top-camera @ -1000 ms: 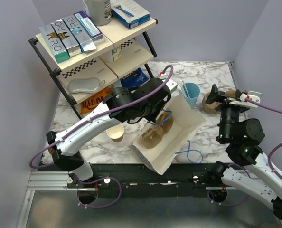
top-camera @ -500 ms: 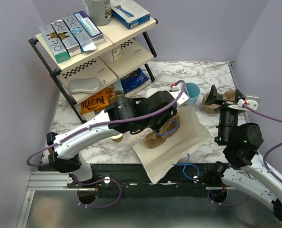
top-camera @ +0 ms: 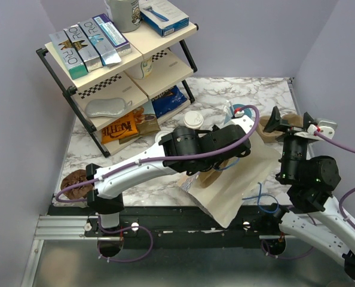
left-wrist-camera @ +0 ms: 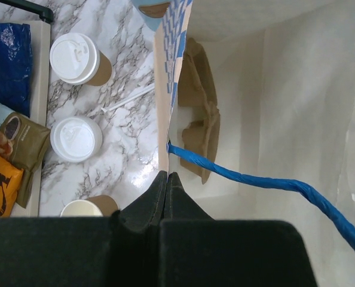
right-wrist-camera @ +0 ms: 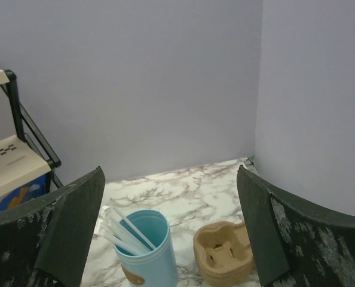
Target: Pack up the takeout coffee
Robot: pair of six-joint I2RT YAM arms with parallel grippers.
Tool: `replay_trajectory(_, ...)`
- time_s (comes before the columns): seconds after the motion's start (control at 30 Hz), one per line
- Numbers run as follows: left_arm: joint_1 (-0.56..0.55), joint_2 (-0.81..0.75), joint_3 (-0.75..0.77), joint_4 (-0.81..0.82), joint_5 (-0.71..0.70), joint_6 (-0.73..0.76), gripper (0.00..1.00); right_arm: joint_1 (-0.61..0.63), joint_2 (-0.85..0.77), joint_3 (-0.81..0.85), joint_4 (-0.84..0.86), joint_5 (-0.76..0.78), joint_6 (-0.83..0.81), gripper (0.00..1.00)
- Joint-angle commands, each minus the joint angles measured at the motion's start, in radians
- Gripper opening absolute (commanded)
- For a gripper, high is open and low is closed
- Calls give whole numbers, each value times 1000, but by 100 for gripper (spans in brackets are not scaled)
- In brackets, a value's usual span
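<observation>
Pinching bag (left-wrist-camera: 297, 89) rim, left tool (left-wrist-camera: 167, 177), seen only from wrist

We see bright, soft light all over, and it seems to come from above. Shadows on the table (top-camera: 249, 89) are faint. In the left wrist view the marble shines white beside the paper bag (left-wrist-camera: 297, 89), whose inside looks washed out. The left gripper (left-wrist-camera: 167, 179), close to that camera, looks dark and a bit blurry.

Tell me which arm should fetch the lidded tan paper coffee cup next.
Right, probably: the right pincer is open and empty; the left pincer is shut on the cream paper bag's rim.
</observation>
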Motion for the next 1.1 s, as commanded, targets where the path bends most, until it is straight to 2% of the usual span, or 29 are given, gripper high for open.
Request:
replay_trajectory(0.0, -10, -26, 17, -64, -58, -23, 0, -6, 3, 61, -121, 140, 7, 100)
replay_trajectory(0.33, -24, -54, -42, -48, -66, -12, 0, -6, -125, 61, -256, -60, 82, 100)
replay_trajectory(0.4, -23, -60, -59, -28, -61, -14, 0, -6, -132, 81, -295, -180, 83, 100)
replay_trajectory(0.43, -23, -66, -69, -26, -63, -18, 0, -6, -123, 142, -341, -249, 114, 100)
replay_trajectory(0.47, -21, -65, -70, -25, -66, -36, 0, -5, -109, 198, -504, -439, 141, 100)
replay_trajectory(0.53, -1, -69, -81, -12, -43, -56, 0, -6, -7, 306, -668, -604, 199, 100)
replay_trajectory(0.57, 8, -72, -88, -5, -29, -67, 0, -6, 30, 413, -820, -748, 217, 99)
replay_trajectory(0.6, 17, -77, -96, 14, -17, -82, 0, -6, 73, 455, -893, -807, 215, 98)
replay_trajectory(0.7, 54, -97, -115, 20, 2, -142, 0, -5, 155, 547, -1079, -870, 250, 96)
replay_trajectory(0.87, 160, -181, -249, 97, 104, -217, 0, -5, 121, 549, -1190, -886, 374, 97)
replay_trajectory(0.97, 175, -220, -309, 155, 161, -236, 0, -6, 176, 546, -1253, -930, 475, 96)
replay_trajectory(1.0, 177, -232, -319, 172, 164, -242, 0, -6, 197, 558, -1277, -924, 492, 96)
replay_trajectory(1.07, 178, -249, -355, 189, 175, -256, 0, -6, 271, 575, -1334, -813, 555, 96)
